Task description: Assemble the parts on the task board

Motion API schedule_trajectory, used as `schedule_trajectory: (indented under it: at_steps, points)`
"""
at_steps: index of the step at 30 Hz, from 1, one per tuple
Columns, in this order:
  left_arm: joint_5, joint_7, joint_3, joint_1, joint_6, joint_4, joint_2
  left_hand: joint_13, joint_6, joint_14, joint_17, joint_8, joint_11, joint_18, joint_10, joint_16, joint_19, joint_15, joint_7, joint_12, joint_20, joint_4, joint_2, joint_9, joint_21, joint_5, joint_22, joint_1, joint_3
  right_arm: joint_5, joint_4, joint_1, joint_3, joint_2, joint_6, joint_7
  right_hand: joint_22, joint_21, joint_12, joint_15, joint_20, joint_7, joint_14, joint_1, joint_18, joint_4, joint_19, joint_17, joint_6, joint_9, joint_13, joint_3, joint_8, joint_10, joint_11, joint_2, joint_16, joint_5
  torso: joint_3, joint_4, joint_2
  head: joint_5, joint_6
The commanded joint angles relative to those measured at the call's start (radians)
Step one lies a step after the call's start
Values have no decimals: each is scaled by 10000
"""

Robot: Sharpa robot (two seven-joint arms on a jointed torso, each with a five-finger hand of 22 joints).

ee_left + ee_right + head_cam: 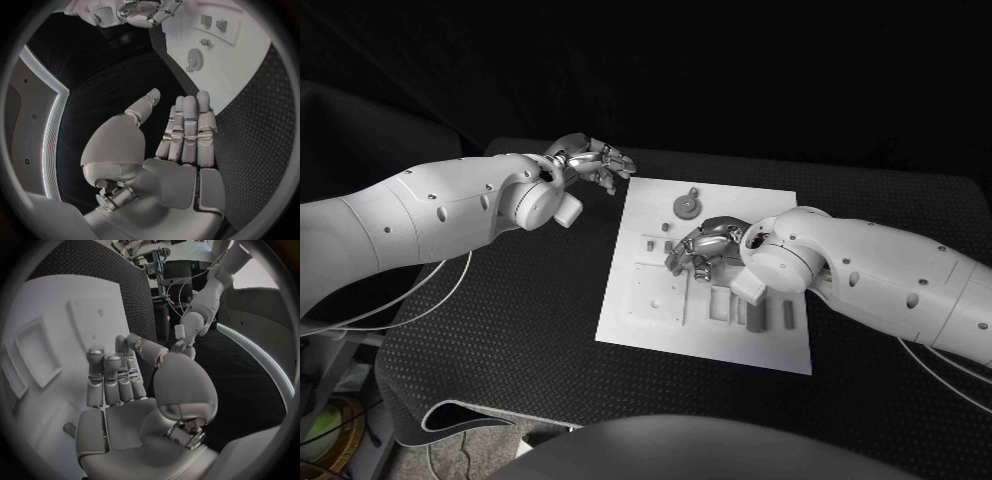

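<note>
The white task board (661,335) lies in the middle of the black table. A grey gear part (687,205) sits near its far edge, and it appears again in the left wrist view as the gear (194,60). Grey bar parts (759,315) lie in the board's near right area. My right hand (704,245) hovers over the board's middle, fingers pointing down at it. Its fingers (115,385) are curled and hold nothing. My left hand (593,160) is off the board by its far left corner, with fingers (187,130) straight, thumb apart, empty.
Black textured matting (502,320) surrounds the board on all sides. Small grey pieces (653,242) sit on the board just left of my right hand. A rectangular recess (37,355) in the board shows beside my right fingers. Cables (401,290) hang at the table's left edge.
</note>
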Motion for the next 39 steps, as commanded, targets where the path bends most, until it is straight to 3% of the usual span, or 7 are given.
schedule_trajectory:
  at_steps: [1,12,26,32,39]
  points:
    - [-28,34,4,20,78,26,27,15,-10,66,9,-21,-9,286,-84,-70,84,-25,44,-56,16,-2,50,-11,-54,-6,13,59,-17,98,-95,36,-56,70,85,-356,189,27,58,-31,-7,71,-24,147,763,21,-44,13,-18,9,20,-12,28,71,-19,220,-42,-7,0,-3,-1,64,2]
    - [-28,12,1,52,62,18,86,17,-9,69,12,-16,-8,287,-87,-71,88,-24,44,-55,17,-1,45,-10,-56,-6,16,60,-16,349,-397,47,-267,317,335,-594,193,37,47,-30,-9,73,-23,153,763,21,-44,21,-28,16,15,-12,26,69,-17,238,-33,-14,14,8,12,156,2]
    - [-28,6,1,53,72,0,118,19,-12,72,14,-14,-6,289,-94,-73,91,-23,44,-57,18,-1,44,-10,-60,-6,19,64,-14,312,-561,47,-290,404,459,-784,196,43,39,-27,-9,76,-28,157,763,19,-50,28,-39,22,12,-13,24,69,-15,256,-28,-26,31,-1,0,181,2]
    - [-28,1,0,53,71,-5,144,20,-15,73,15,-13,-6,289,-96,-74,93,-22,46,-57,19,2,44,-10,-61,-7,20,61,-14,264,-639,46,-413,495,600,-942,199,48,35,-27,-10,77,-32,164,763,17,-55,33,-44,25,11,-11,23,69,-14,261,-24,-20,16,-3,2,200,2]
    - [-28,-2,0,53,70,-1,149,21,-19,75,17,-13,-4,289,-102,-75,95,-21,47,-58,20,3,43,-11,-63,-7,22,61,-14,-59,-675,46,-446,550,511,-922,202,53,29,-25,-10,78,-37,168,763,17,-60,38,-50,29,10,-11,22,67,-13,265,-21,-18,8,13,0,208,2]
